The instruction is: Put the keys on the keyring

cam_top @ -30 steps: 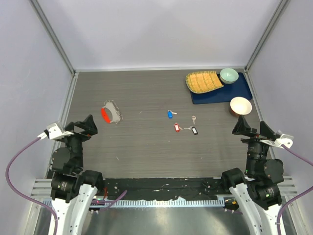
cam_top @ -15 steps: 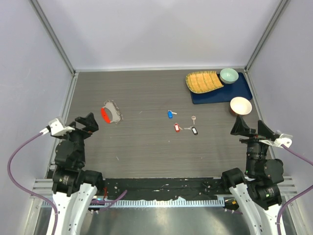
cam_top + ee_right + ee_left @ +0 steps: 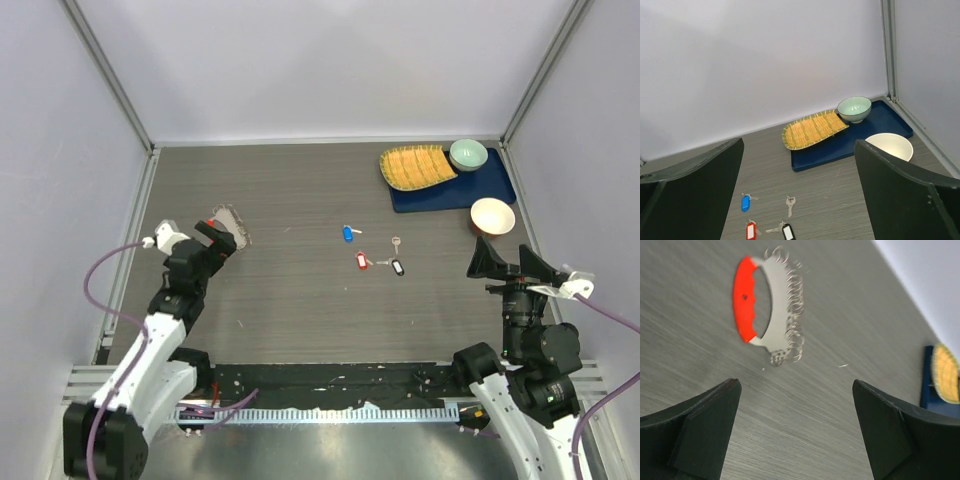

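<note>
The keyring (image 3: 775, 315) lies at the table's left, a flat grey curved plate with a red handle and small wire rings along its edge. My left gripper (image 3: 215, 243) hovers open just short of it, partly covering the handle from above; in the left wrist view nothing is between the fingers (image 3: 705, 430). The keys lie loose mid-table: a blue-headed key (image 3: 348, 233), a red-headed key (image 3: 362, 260), a black-headed key (image 3: 398, 267) and a plain silver key (image 3: 396, 243). My right gripper (image 3: 505, 262) is open, raised near the right edge, well away from these keys (image 3: 751, 231).
At the back right a blue mat (image 3: 455, 190) carries a woven yellow tray (image 3: 416, 166) and a pale green bowl (image 3: 468, 154). A white bowl (image 3: 492, 215) stands just ahead of my right gripper. Walls enclose the table on three sides.
My left arm has reached forward and right, bringing its open gripper up to the keyring. The right gripper has shifted slightly left. Keys and keyring lie as before.
</note>
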Available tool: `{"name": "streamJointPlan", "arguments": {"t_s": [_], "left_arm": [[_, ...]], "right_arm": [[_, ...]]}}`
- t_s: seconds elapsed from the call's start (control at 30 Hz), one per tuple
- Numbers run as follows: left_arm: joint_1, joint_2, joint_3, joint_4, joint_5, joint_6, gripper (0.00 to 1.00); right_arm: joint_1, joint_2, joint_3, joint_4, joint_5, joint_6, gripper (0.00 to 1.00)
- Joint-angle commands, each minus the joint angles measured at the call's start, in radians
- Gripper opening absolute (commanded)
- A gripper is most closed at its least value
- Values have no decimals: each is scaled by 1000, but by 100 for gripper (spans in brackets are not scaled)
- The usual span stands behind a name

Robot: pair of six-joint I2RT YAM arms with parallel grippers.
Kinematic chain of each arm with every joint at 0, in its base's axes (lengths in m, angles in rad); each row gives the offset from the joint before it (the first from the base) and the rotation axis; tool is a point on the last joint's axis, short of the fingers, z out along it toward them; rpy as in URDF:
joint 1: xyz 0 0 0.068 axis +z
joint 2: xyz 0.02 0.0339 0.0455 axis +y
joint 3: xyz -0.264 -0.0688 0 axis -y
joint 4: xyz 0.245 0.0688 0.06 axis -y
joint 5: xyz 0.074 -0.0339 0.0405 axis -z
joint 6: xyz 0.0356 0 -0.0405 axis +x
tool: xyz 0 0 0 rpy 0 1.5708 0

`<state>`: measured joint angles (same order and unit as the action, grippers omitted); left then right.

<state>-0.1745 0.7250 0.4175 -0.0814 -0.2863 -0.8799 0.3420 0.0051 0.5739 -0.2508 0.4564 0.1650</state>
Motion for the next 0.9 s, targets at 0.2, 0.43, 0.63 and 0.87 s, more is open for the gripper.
{"name": "streamJointPlan", "arguments": {"t_s": [0.2,0.43,0.63,0.87], "left_arm": [[4,480,152,132,-66,-146,80],[7,657,167,196,-96,-145,60],[13,784,204,213,-70,-142,45],[15,835,228,207,-8,-137,33]], "right_arm": [[28,-2,41,7,-16,22,100],[29,-2,41,2,-18,22,100],[29,-2,40,4,-18,21,100],[29,-2,40,4,-15,21,100]]}}
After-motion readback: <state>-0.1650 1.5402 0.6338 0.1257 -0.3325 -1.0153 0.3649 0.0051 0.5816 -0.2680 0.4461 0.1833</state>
